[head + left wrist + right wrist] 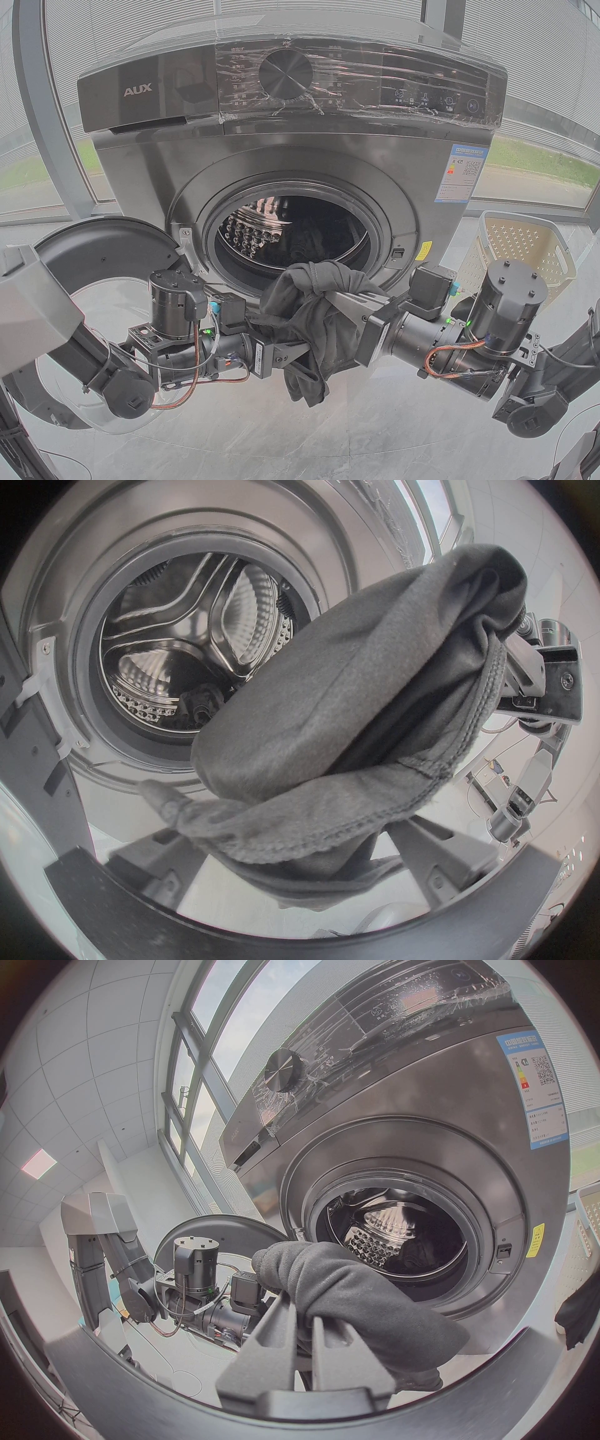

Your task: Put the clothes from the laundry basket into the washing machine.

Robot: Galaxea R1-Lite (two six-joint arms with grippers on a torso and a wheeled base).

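1. The washing machine (pixel 187 162) stands with its round door (pixel 100 250) swung open to the robot's left.
2. A cream laundry basket (pixel 531 250) sits on the floor to the machine's right.
3. A dark grey garment (pixel 312 312) hangs just before the drum opening (pixel 294 231).
4. The right end effector (pixel 304 1319) pinches the garment's upper fold.
5. The left end effector (pixel 294 353) is spread, with cloth draped across it.

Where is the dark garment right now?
In the head view, the dark garment hangs mid-frame between the left gripper and right gripper, just outside the washing machine, at the lower rim of its open mouth.
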